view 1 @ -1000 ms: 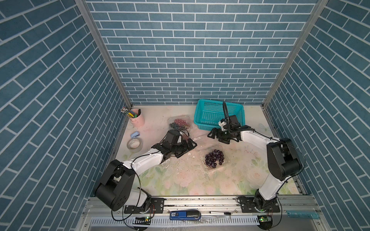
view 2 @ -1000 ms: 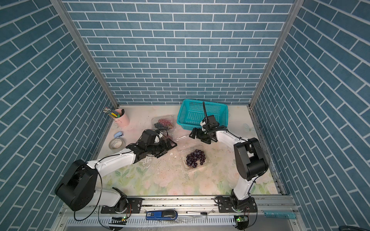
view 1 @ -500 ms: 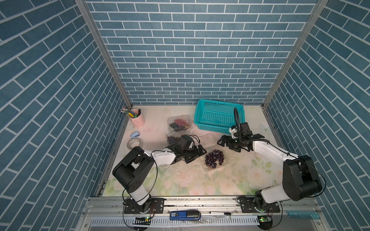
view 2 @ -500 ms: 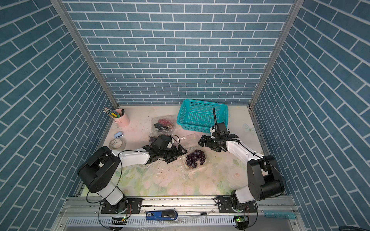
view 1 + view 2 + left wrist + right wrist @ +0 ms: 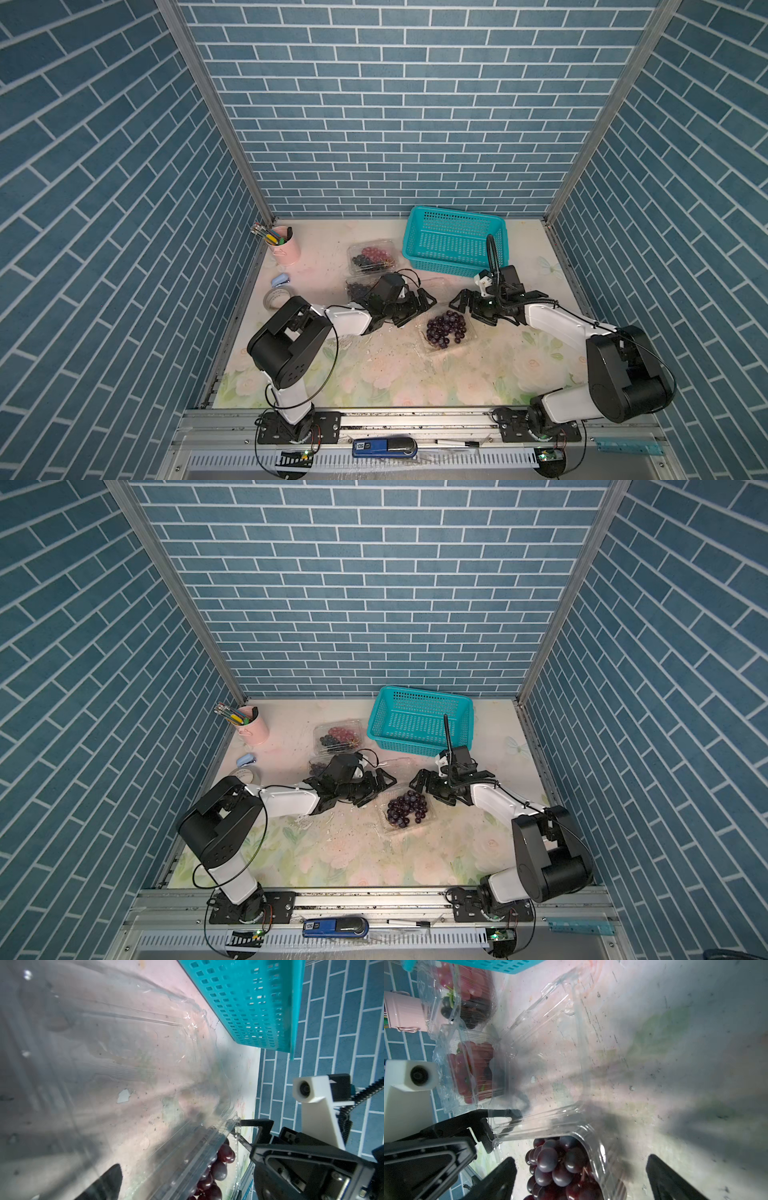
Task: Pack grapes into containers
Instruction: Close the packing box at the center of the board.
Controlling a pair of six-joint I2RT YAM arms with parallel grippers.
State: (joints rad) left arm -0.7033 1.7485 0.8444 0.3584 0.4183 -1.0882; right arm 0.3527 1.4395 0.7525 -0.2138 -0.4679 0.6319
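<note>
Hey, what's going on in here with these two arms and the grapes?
Two robot arms are packing grapes into clear boxes. The left pincer and right pincer are both open, holding nothing, on either side of an open box of dark grapes with its lid folded back. Two more filled boxes sit farther back, by the left arm.

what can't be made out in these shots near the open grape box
Middle container: left arm hides part of it in both top views.
Open container's lid: clear plastic, barely visible in the top views.
Left gripper: left wrist view shows one finger clearly; the other is hard to make out against the dark right gripper.
Dark grapes: cut off by the edge in the left wrist view.
</note>
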